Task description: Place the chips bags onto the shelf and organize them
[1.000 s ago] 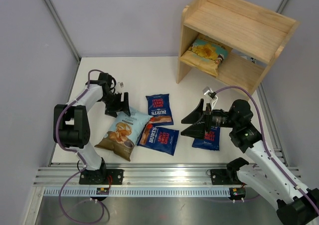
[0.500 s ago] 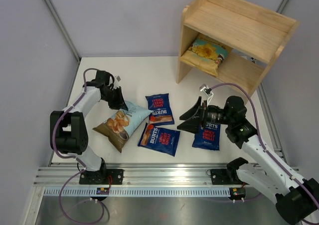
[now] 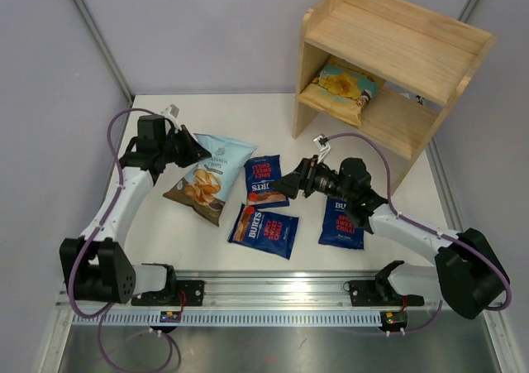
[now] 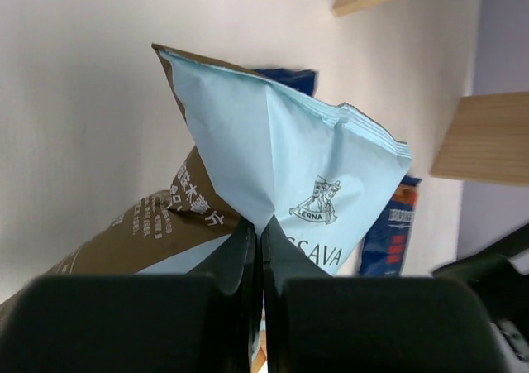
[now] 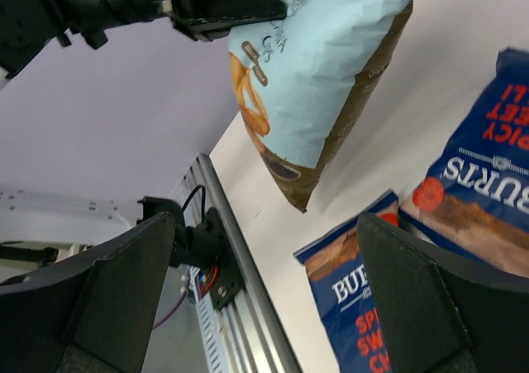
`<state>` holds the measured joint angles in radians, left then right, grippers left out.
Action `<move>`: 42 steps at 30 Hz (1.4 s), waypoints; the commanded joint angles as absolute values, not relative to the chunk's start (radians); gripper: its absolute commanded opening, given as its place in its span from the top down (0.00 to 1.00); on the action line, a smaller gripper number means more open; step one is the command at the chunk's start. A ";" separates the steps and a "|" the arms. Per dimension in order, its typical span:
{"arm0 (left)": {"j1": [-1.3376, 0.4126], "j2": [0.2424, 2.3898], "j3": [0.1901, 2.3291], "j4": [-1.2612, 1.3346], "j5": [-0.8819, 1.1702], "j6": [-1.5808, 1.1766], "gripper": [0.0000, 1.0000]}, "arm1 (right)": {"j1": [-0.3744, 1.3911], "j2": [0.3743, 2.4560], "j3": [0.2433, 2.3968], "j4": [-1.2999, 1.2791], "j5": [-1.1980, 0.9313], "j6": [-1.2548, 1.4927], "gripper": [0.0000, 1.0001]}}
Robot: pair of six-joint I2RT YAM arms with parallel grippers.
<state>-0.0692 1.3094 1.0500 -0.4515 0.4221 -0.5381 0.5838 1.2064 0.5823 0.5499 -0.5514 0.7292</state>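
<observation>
Left pincer (image 3: 193, 150): shut tight on the left side edge of the Cassava bag (image 3: 207, 174); the left wrist view shows the two fingers (image 4: 244, 253) pressed together with the light blue foil creased between them.
Cassava bag: hangs slanted from the left pincer at the desk's left side, brown lower end toward the near edge. Whether that end touches the desk (image 3: 240, 121) cannot be told.
Right pincer (image 3: 285, 188): wide open and holding nothing. In its own wrist view (image 5: 264, 249) the dark fingers stand far apart. It is well above the desk, not touching the far Burts bag (image 3: 264, 180).
Far Burts bag: flat on the desk's middle, just right of the Cassava bag.
Near Burts bag (image 3: 263, 231): flat on the desk, just in front of the far one, tilted.
Right Burts bag (image 3: 342, 222): flat on the desk under the right arm, apart from the other two.
Yellow bag (image 3: 347, 86): lies on the shelf's lower tier, toward its left end.
Shelf (image 3: 397, 38): stands at the far right corner of the desk, turned at an angle; its top tier is bare wood.
</observation>
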 commanded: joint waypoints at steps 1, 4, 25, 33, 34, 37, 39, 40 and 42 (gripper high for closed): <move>-0.083 1.166 1.023 -0.275 0.482 -0.684 1.00 | 0.641 1.284 0.584 0.820 -0.413 0.716 0.00; -0.112 1.094 0.991 -0.183 0.483 -0.807 1.00 | 0.679 1.368 0.614 0.906 -0.390 0.689 0.01; -0.356 0.847 0.896 0.054 0.330 -1.224 1.00 | 0.867 1.382 0.626 1.055 -0.308 0.419 0.33; -0.356 0.876 1.045 -0.026 0.382 -0.874 0.51 | 0.867 1.218 0.566 1.074 -0.345 0.488 0.81; -0.356 0.870 1.045 -0.014 0.385 -0.832 0.40 | 0.867 1.200 0.566 1.063 -0.348 0.497 0.83; -0.354 0.859 1.045 0.018 0.402 -0.697 0.12 | 0.867 1.126 0.568 0.979 -0.330 0.531 0.86; -0.354 0.850 1.048 0.021 0.428 -0.616 0.01 | 0.867 1.056 0.578 0.915 -0.293 0.532 0.87; -0.354 0.841 1.039 0.055 0.464 -0.583 0.01 | 0.867 1.007 0.583 0.857 -0.249 0.546 0.87; -0.356 0.812 1.010 0.107 0.498 -0.568 0.01 | 0.865 0.954 0.594 0.784 -0.192 0.557 0.87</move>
<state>-0.3580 0.8555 1.0130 -0.0063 0.4145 -0.7197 0.8623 1.0615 0.5533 0.8131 -0.2981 0.5331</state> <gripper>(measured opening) 0.988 0.228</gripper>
